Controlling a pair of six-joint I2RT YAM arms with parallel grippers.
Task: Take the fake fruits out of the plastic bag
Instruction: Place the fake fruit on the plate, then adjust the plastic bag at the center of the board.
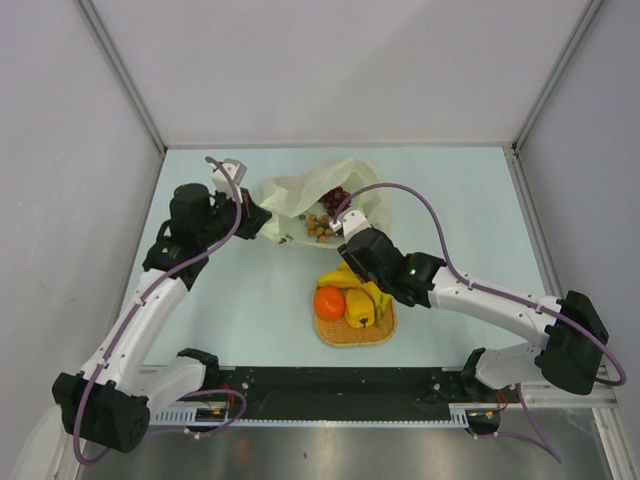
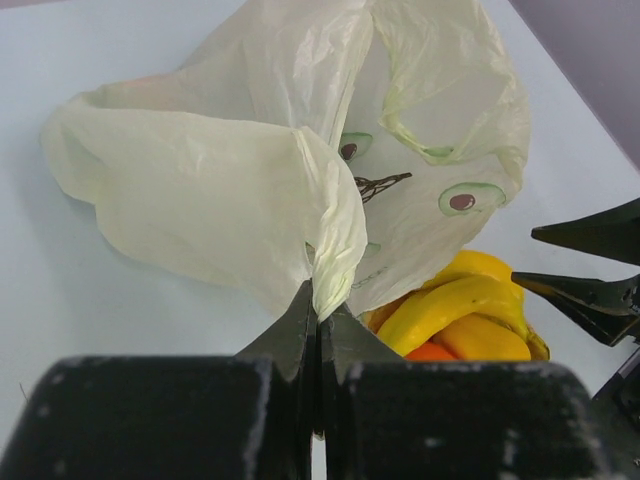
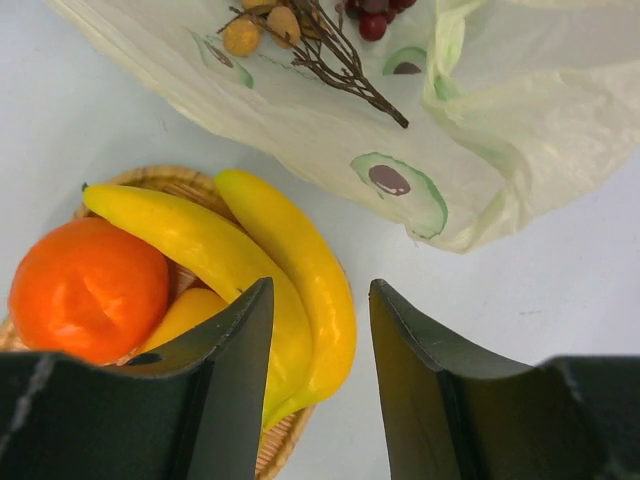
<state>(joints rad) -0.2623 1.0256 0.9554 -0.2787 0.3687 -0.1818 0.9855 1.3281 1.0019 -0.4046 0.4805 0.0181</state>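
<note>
The left gripper [image 2: 318, 318] is pinched tight on one raised fold of the single plastic bag [image 2: 230, 190]. The right gripper [image 3: 320, 295] is part open and empty, just above two bananas [image 3: 270, 250]. These lie with one orange [image 3: 88, 290] and one yellow pepper [image 1: 360, 308] in one woven basket [image 1: 355, 338]. One bunch of grapes [image 1: 335, 197] and one brown nut cluster [image 1: 320, 228] rest inside the bag, beyond the basket.

Thin plastic bag [image 2: 200, 200]: translucent film, crinkly, slight sheen. Bananas [image 3: 290, 260] & orange [image 3: 88, 290], approx. 7–9 o'clock in right wrist view: smooth glossy plastic. Woven basket [image 3: 150, 178] under them: rough wicker-like weave, matt. Table [image 1: 480, 200]: smooth, matt. Right gripper [image 3: 320, 290]: black matt plastic.
</note>
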